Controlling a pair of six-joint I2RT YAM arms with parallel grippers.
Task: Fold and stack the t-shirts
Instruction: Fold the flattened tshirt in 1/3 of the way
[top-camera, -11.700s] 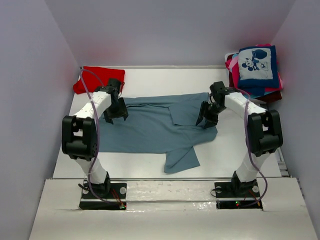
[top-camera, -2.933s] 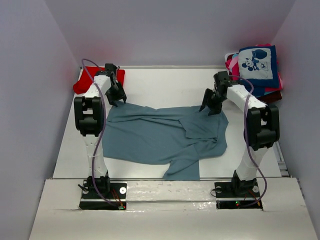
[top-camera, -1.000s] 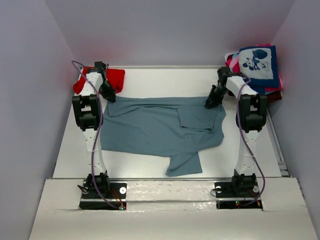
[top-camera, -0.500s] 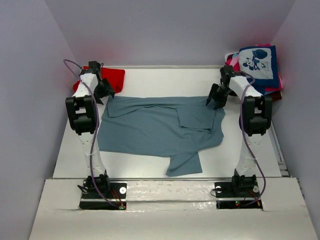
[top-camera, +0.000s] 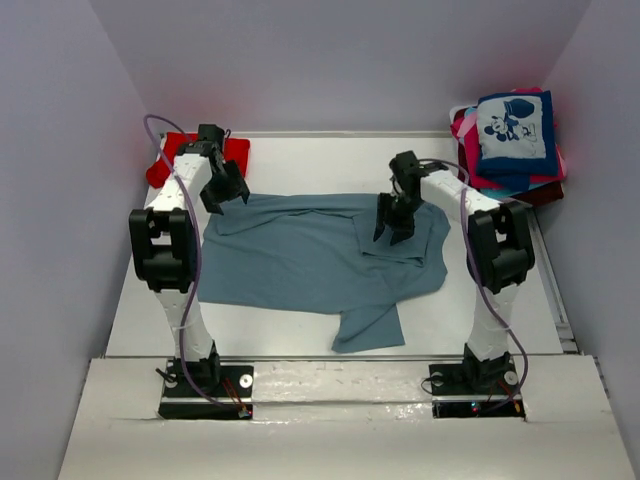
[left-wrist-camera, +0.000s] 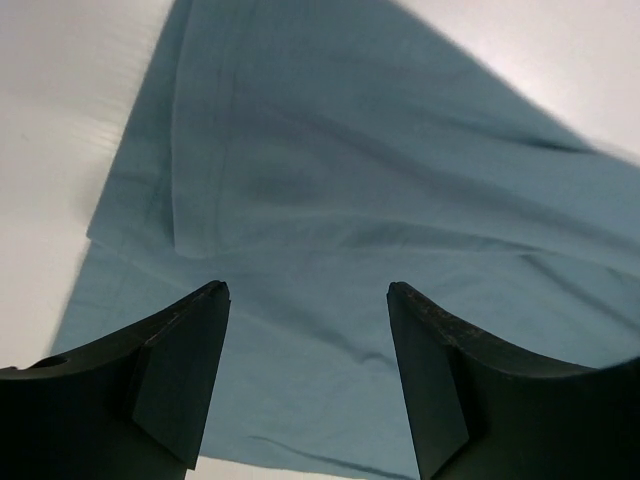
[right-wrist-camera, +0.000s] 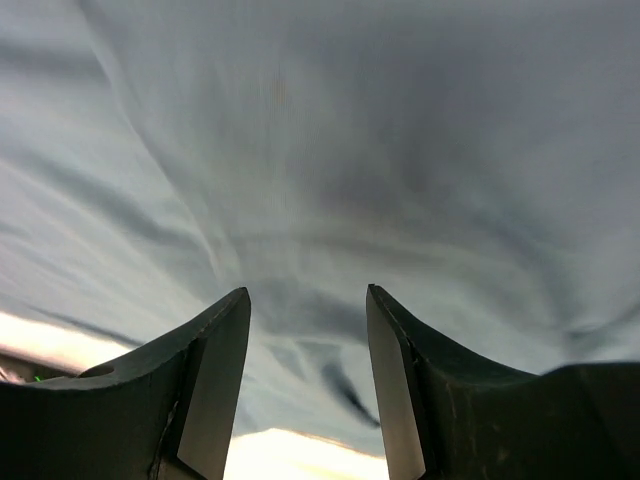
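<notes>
Now the left gripper (left-wrist-camera: 308, 298) has its two fingers wide apart, and nothing is between them. In the top view the left gripper (top-camera: 226, 190) hangs just over the far left corner of the grey-blue t-shirt (top-camera: 290, 265). Its own camera shows the edge of the cloth lying on the white table (top-camera: 330, 160). I think it moves there because a corner is a good place to pinch when you want to pull cloth flat or fold it over.

The right gripper (right-wrist-camera: 308, 295) has its fingers apart too, with no cloth caught between them. It looks down at soft grey-blue wrinkles right under it. From above, the right gripper (top-camera: 392, 225) is over the right part of the t-shirt, where a flap (top-camera: 400, 240) lies doubled on top of the rest. That spot likely needs a tug to smooth it out.

The grey-blue t-shirt lies spread in the middle of the table, between the two arms, so both can reach it. It is mostly flat, but one piece (top-camera: 365, 325) sticks out toward the near edge. So the folding looks like it is only starting.

A red t-shirt (top-camera: 240, 150) sits in the far left corner, behind the left arm. A pile of t-shirts (top-camera: 520, 175) sits in the far right corner, with a navy t-shirt (top-camera: 515, 125) with a cartoon mouse on top. The pile is well apart from the work, so it does not get in the way, but the red t-shirt lies close to the grey-blue one.
</notes>
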